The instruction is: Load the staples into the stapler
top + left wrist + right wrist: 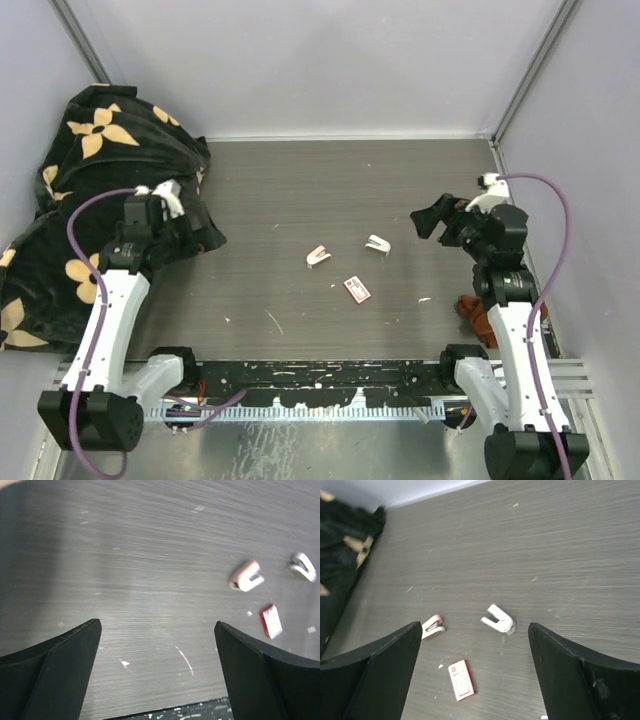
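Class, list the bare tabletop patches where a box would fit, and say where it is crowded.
Bare: the far strip between back wall and white stapler; the stretch between blanket and pink stapler. Crowded: the centre, where those two and the staple box lie.

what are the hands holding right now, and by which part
Nothing. The left hand and right hand are both open; the staple box lies on the table.

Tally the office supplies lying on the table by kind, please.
Staplers: 2, a pinkish stapler and a white stapler
Staple box: 1
Total: 3
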Tool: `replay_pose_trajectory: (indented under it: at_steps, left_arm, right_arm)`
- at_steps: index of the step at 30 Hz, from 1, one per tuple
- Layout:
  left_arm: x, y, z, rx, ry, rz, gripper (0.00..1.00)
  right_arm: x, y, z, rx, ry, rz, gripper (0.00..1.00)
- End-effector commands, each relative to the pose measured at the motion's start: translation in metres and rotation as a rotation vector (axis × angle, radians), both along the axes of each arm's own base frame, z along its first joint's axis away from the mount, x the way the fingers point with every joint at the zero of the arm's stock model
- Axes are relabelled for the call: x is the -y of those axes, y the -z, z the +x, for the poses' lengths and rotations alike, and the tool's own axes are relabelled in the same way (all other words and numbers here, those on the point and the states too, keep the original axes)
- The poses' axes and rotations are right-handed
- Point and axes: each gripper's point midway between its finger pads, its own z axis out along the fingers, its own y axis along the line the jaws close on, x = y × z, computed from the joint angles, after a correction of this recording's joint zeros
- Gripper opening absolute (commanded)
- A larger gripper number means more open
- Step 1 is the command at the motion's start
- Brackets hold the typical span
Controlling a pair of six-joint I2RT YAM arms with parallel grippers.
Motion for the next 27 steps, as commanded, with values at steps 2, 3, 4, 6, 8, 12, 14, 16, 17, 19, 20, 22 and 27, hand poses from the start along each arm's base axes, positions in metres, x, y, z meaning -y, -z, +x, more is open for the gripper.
replay_pose_trajectory:
  at_steps: [2, 3, 4, 6, 8, 12, 14, 16, 17, 19, 20, 22, 27]
  left_arm:
    - [0.076, -0.065, 0.021, 0.193, 0.284, 0.017, 0.99]
    - [0.091, -0.073, 0.021, 0.207, 0.332, 0.012, 1.00]
    - [0.103, -0.081, 0.022, 0.227, 0.373, -0.003, 1.00]
    - [0.123, -0.096, 0.025, 0.268, 0.433, -0.063, 0.99]
    - [0.128, -0.109, 0.029, 0.316, 0.444, -0.082, 0.98]
    - [0.104, -0.103, 0.035, 0.342, 0.373, 0.041, 0.98]
    - [0.091, -0.094, 0.035, 0.337, 0.339, 0.106, 0.98]
    - [0.084, -0.087, 0.036, 0.333, 0.312, 0.138, 0.98]
    - [0.082, -0.085, 0.036, 0.330, 0.308, 0.145, 0.98]
    - [0.081, -0.083, 0.036, 0.322, 0.305, 0.151, 0.98]
    - [0.080, -0.083, 0.036, 0.317, 0.303, 0.153, 0.98]
    - [0.081, -0.082, 0.036, 0.309, 0.306, 0.154, 0.98]
    - [0.081, -0.076, 0.036, 0.290, 0.317, 0.164, 0.98]
  right_arm:
    - [-0.054, 0.000, 0.002, 0.011, -0.169, -0.089, 0.90]
    - [-0.065, 0.006, 0.001, -0.015, -0.177, -0.104, 0.90]
    - [-0.077, 0.014, 0.000, -0.041, -0.188, -0.115, 0.89]
    - [-0.100, 0.030, -0.005, -0.087, -0.221, -0.135, 0.88]
    - [-0.118, 0.049, -0.009, -0.131, -0.237, -0.181, 0.88]
    - [-0.147, 0.092, -0.019, -0.235, -0.262, -0.288, 0.87]
    - [-0.158, 0.112, -0.023, -0.278, -0.289, -0.328, 0.87]
    - [-0.165, 0.131, -0.022, -0.315, -0.308, -0.360, 0.87]
    - [-0.168, 0.139, -0.021, -0.325, -0.321, -0.368, 0.87]
    - [-0.173, 0.154, -0.020, -0.343, -0.341, -0.383, 0.85]
    - [-0.176, 0.161, -0.019, -0.354, -0.353, -0.391, 0.79]
    - [-0.180, 0.171, -0.016, -0.372, -0.364, -0.402, 0.76]
    - [-0.186, 0.187, -0.012, -0.398, -0.384, -0.419, 0.76]
